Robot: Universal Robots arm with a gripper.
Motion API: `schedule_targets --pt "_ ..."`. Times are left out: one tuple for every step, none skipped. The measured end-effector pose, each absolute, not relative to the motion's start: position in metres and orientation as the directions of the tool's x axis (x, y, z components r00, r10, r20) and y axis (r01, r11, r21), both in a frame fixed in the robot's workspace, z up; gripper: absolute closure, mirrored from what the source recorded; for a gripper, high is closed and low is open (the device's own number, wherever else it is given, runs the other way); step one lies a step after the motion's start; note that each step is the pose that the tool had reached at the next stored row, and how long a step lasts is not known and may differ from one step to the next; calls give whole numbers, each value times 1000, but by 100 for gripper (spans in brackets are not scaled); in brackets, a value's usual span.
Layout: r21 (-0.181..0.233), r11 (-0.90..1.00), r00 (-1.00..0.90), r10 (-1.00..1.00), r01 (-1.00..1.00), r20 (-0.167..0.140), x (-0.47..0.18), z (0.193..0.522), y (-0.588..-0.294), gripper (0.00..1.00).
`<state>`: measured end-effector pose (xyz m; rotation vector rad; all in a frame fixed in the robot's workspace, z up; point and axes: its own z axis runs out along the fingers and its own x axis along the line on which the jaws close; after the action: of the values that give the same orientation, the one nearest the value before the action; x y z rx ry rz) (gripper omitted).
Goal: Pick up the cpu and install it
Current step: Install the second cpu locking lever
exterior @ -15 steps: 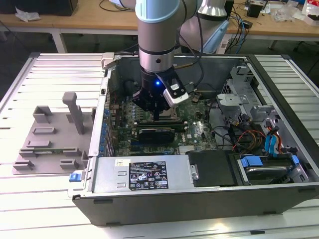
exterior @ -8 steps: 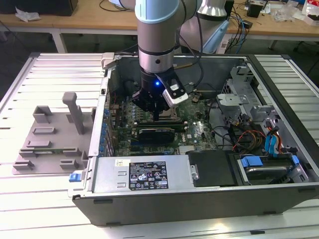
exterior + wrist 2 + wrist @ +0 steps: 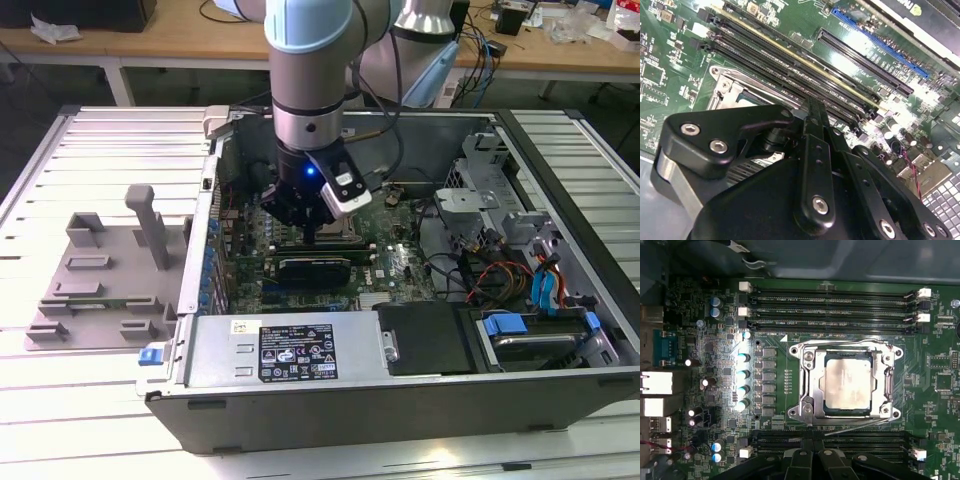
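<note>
Cpu [image 3: 848, 384] is sitting flat in the socket [image 3: 807, 388], at 3 o'clock of the capacitors [image 3: 742, 382]. End effector [image 3: 305, 212] is hovering just above, apparently pressed together, holding nothing. Risk: any descent is bending socket pins if the chip is sitting slightly skewed.

An open computer case [image 3: 560, 390] lies on the slatted surface [image 3: 100, 160]. At the exterior view's left sits a grey plastic tray [image 3: 90, 290]. Black memory slots [image 3: 830, 302] flank the motherboard's [image 3: 940, 405] metal socket frame [image 3: 805, 385].
</note>
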<state>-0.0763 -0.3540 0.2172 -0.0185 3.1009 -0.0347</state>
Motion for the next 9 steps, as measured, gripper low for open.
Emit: schedule_targets --pt "-21 1000 -999 -12 -11 -41 -77 217 -354 89" --pt "-17 1000 -999 -12 -11 -42 -77 217 -354 89" --pt "-7 1000 -999 -12 -11 -44 -78 217 -354 89" --pt "0 1000 -999 -11 -11 -45 -78 217 -354 89" --pt "12 1000 -999 -11 -11 -46 -78 217 -356 89" --pt "16 1000 -999 -11 -11 -46 -78 217 -357 89" --pt "20 1000 -999 -10 -11 -46 -78 217 -358 89" --pt "22 1000 -999 -10 -11 -46 -78 217 -359 89" --pt "23 1000 -999 -10 -11 -46 -78 217 -360 89"
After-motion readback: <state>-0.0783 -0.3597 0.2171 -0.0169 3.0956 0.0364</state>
